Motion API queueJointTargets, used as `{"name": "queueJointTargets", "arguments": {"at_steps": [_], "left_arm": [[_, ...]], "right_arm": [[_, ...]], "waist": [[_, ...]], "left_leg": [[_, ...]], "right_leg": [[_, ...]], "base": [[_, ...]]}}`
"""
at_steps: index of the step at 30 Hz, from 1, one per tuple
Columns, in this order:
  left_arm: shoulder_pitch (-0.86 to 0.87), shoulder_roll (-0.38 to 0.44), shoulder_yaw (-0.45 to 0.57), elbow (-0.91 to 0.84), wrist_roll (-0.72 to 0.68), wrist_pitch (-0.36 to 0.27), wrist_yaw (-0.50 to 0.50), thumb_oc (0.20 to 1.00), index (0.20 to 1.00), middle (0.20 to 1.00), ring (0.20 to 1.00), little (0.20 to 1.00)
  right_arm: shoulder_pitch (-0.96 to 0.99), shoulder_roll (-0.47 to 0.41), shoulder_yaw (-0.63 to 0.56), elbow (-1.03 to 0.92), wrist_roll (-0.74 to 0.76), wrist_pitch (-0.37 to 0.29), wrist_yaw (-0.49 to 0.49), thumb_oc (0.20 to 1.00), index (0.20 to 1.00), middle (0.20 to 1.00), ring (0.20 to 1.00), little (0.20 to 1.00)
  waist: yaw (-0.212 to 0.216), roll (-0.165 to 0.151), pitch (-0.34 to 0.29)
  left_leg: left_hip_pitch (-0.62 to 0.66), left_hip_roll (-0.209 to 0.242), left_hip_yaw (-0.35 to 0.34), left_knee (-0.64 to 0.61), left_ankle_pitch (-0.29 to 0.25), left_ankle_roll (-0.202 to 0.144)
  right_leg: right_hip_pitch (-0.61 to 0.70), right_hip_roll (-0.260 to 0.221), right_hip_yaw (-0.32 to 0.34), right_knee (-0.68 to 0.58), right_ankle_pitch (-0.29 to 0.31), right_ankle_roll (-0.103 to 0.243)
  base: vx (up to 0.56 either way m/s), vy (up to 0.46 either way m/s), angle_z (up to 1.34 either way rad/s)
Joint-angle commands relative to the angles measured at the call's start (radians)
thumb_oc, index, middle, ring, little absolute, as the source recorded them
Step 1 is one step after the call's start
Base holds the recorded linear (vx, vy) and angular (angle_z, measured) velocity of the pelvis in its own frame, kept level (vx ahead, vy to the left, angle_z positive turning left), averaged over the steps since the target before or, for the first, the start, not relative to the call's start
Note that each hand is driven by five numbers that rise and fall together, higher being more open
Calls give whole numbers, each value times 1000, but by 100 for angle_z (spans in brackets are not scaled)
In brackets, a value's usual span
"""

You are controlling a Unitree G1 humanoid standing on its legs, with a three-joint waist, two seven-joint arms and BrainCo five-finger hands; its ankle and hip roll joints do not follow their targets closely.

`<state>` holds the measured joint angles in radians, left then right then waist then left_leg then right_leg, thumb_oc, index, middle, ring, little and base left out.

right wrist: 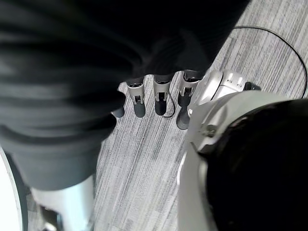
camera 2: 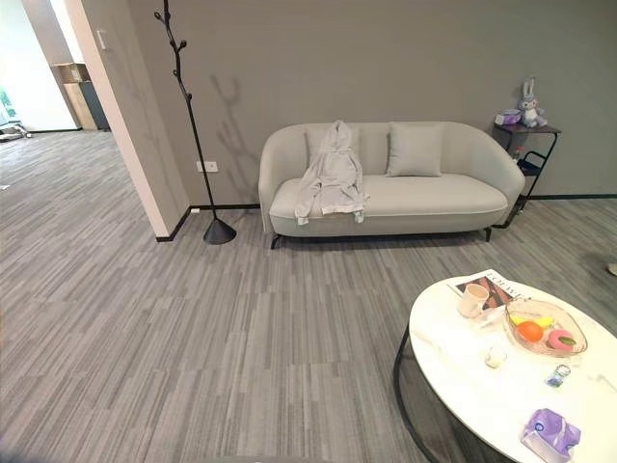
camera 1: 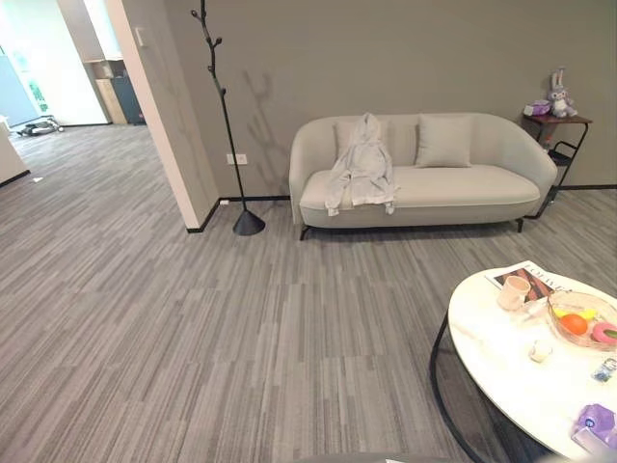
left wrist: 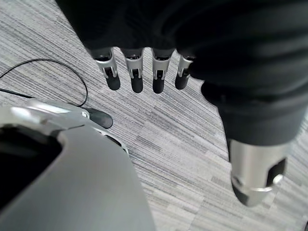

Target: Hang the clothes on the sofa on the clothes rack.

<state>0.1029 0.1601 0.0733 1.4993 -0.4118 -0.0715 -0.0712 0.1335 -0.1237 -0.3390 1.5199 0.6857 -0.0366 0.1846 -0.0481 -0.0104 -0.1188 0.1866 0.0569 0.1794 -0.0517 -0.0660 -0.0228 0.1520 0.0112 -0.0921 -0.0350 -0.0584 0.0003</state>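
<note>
1. On the sofa (camera 1: 424, 188), left half: pale grey garment (camera 1: 362, 164), draped from the backrest down over the seat, sleeves hanging toward the front edge. Nothing is holding it.
2. Sofa is light grey with a rounded back and stands against the grey wall. Two cushions lean on the backrest: one (camera 1: 443, 141) right of the garment and clear of it, the other (camera 1: 344, 136) mostly hidden behind the garment.
3. Clothes rack (camera 1: 228, 116): black branch-style pole on a round base, standing on the floor just left of the sofa, near the wall corner. Bare, no clothing on it. Garment and rack are apart, with the sofa's left arm between them.
4. Left hand (left wrist: 139, 72): in its wrist view the fingers hang straight and spread over the striped carpet (camera 1: 193, 328), thumb off to the side. Relaxed, apart, holding nothing.
5. Right hand (right wrist: 154, 98): same in its wrist view. Fingers straight down over the carpet, nothing between them.
6. Right of the sofa: small dark side table (camera 1: 556, 130) with a plush rabbit (camera 1: 558, 95) on top.
7. Near foreground right: round white table (camera 1: 501, 371) on a dark frame, well apart from the sofa. On it: a mug (camera 1: 513, 291) sitting on a magazine (camera 1: 532, 277), a clear bowl of fruit (camera 1: 580, 318), a small cup (camera 1: 541, 350), a purple packet (camera 1: 598, 426) at the near edge.
</note>
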Motion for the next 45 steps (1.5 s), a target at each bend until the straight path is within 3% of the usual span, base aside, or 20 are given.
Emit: {"name": "queueJointTargets", "arguments": {"at_steps": [1, 4, 5, 7, 9, 11, 13, 21, 31, 45], "left_arm": [[-72, -75, -43, 41, 70, -26, 0, 1000, 1000, 1000, 1000, 1000], [-81, -65, -79, 34, 90, -33, 6, 1000, 1000, 1000, 1000, 1000], [-107, -58, -133, -12, 118, -47, 27, 1000, 1000, 1000, 1000, 1000], [-122, -54, -175, -33, 162, -51, 30, 1000, 1000, 1000, 1000, 1000], [-149, -54, -298, -18, 287, -30, 24, 1000, 1000, 1000, 1000, 1000], [-156, -49, -309, -32, 288, -21, 17, 1000, 1000, 1000, 1000, 1000], [-158, -45, -316, -41, 285, -25, 16, 1000, 1000, 1000, 1000, 1000], [-136, -43, -305, -13, 264, -25, 0, 1000, 1000, 1000, 1000, 1000], [-172, -42, -395, -71, 301, -28, -12, 1000, 1000, 1000, 1000, 1000], [-178, -52, -426, -68, 301, -33, -23, 1000, 1000, 1000, 1000, 1000]], "right_arm": [[-70, 71, -24, 40, -66, -22, 15, 1000, 1000, 1000, 1000, 1000], [-72, 91, 18, 18, -102, -24, 16, 1000, 1000, 1000, 1000, 1000], [-54, 45, 77, 44, -194, -52, -12, 1000, 1000, 1000, 1000, 1000], [-76, 39, 87, 59, -234, -43, -23, 1000, 1000, 1000, 1000, 1000], [-145, -28, 257, 10, -451, -65, -86, 1000, 1000, 1000, 1000, 1000], [-187, -79, 365, -12, -540, -62, -108, 1000, 1000, 1000, 1000, 1000], [-198, -60, 401, 4, -566, -58, -107, 1000, 1000, 1000, 1000, 1000], [-126, -52, 284, 128, -460, -43, -61, 1000, 1000, 1000, 1000, 1000], [-148, -60, 296, 112, -469, -47, -58, 1000, 1000, 1000, 1000, 1000], [-139, -92, 287, 131, -474, -49, -52, 1000, 1000, 1000, 1000, 1000]], "waist": [[0, 20, 15], [2, 15, 21], [8, 16, 39], [9, 20, 48], [10, 18, 69], [13, 21, 80], [20, 21, 86], [9, 24, 65], [10, 25, 81], [-5, 37, 85]], "left_leg": [[28, 94, -13, 47, 78, -86], [29, 93, -15, 49, 76, -85], [26, 92, -16, 53, 77, -81], [25, 91, -17, 55, 76, -79], [22, 88, -22, 62, 78, -74], [20, 87, -21, 68, 79, -71], [19, 87, -23, 71, 79, -70], [23, 94, -21, 70, 79, -68], [24, 100, -20, 90, 79, -66], [38, 103, -19, 77, 79, -67]], "right_leg": [[-56, -29, -37, -48, 139, 59], [-53, -29, -37, -48, 139, 57], [-56, -31, -39, -46, 141, 52], [-57, -31, -41, -45, 140, 51], [-63, -34, -44, -41, 142, 48], [-60, -37, -47, -40, 142, 48], [-57, -37, -48, -40, 140, 46], [-65, -32, -50, -38, 137, 45], [-60, -33, -56, -36, 140, 41], [-62, -28, -54, -36, 136, 39]], "base": [[0, 0, 0], [-17, -4, 0], [-48, -4, -1], [-52, 15, 3], [-64, 8, -3], [-23, -4, -3], [-14, -15, 6], [-1, -2, 1], [0, -3, 0], [2, 0, 0]]}}
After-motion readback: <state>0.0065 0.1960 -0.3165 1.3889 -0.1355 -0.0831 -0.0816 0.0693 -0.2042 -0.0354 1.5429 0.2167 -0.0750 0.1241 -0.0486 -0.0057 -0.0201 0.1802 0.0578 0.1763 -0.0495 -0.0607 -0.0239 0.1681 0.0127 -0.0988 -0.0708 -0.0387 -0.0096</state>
